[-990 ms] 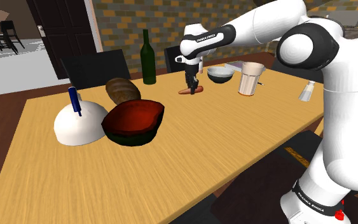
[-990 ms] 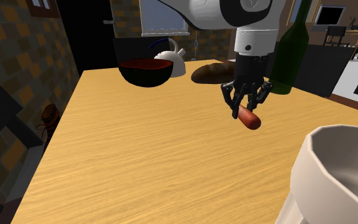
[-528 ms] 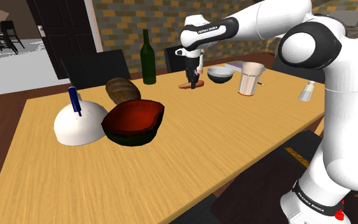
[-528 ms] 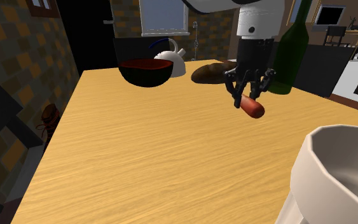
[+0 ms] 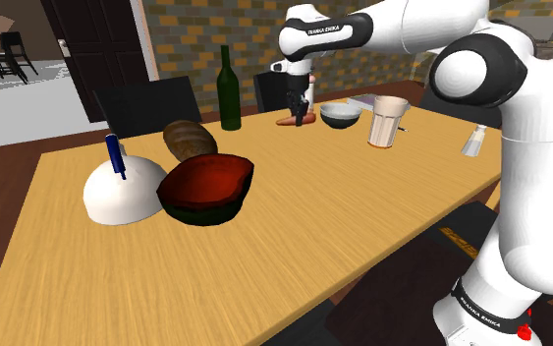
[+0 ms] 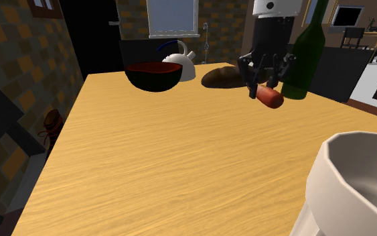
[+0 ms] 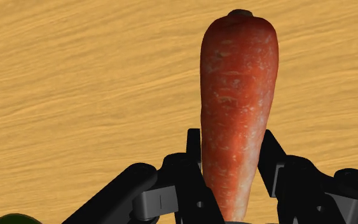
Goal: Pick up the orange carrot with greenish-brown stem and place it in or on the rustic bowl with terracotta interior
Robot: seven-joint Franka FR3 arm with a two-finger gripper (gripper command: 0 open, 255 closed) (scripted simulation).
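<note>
1. Table [image 5: 313, 231]: wood-grain top. In the shoulder view the nearest items are a white domed vessel [image 5: 120, 192] with a blue handle and, just beside it, the rustic bowl [image 5: 200, 208], with a dark outer wall and a red-brown interior.
2. Behind the bowl: a brown loaf [image 5: 188, 138], then a dark green bottle [image 5: 229, 90].
3. Gripper [image 5: 299, 110]: positioned over the table's far part, well apart from the bowl. Its 2 fingers are closed partway and clasp the carrot [image 7: 238, 95] at its narrow end. The carrot is tilted and off the table.
4. Toward the shoulder view's right of the gripper: a small grey bowl [image 5: 340, 115], then a cup [image 5: 388, 121].
</note>
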